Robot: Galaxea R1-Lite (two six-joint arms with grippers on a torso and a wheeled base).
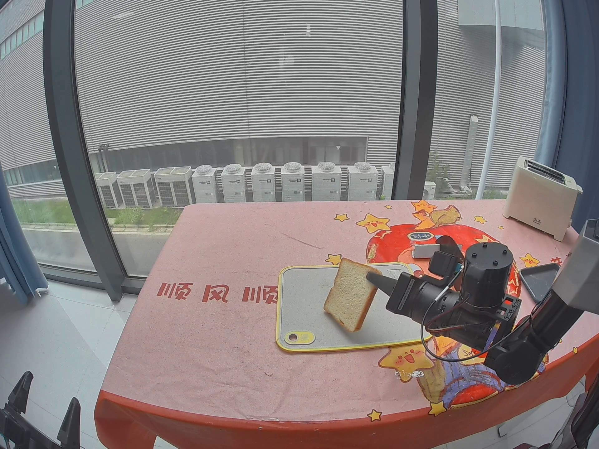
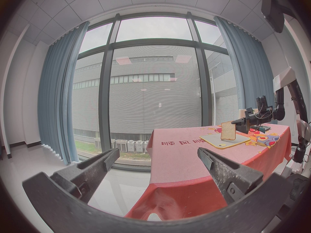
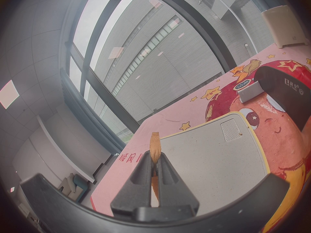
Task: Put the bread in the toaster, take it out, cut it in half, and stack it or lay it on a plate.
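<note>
A slice of bread [image 1: 350, 294] hangs tilted just above the cutting board [image 1: 306, 300], pinched at its right edge by my right gripper [image 1: 376, 279], which is shut on it. In the right wrist view the bread [image 3: 155, 151] stands edge-on between the black fingers [image 3: 142, 175]. The cream toaster [image 1: 540, 197] stands at the table's far right corner, well behind the right arm. My left gripper [image 2: 155, 160] is open, low and off the table's left end, with nothing between its fingers; from there the bread [image 2: 228, 130] and right gripper [image 2: 238, 121] show far off.
A knife with a black blade [image 1: 428, 250] lies behind the board on the tablecloth's red print. A dark plate [image 1: 539, 280] sits at the right, beside the right arm. The pink table's left half [image 1: 212, 269] is bare cloth. Windows run behind the table.
</note>
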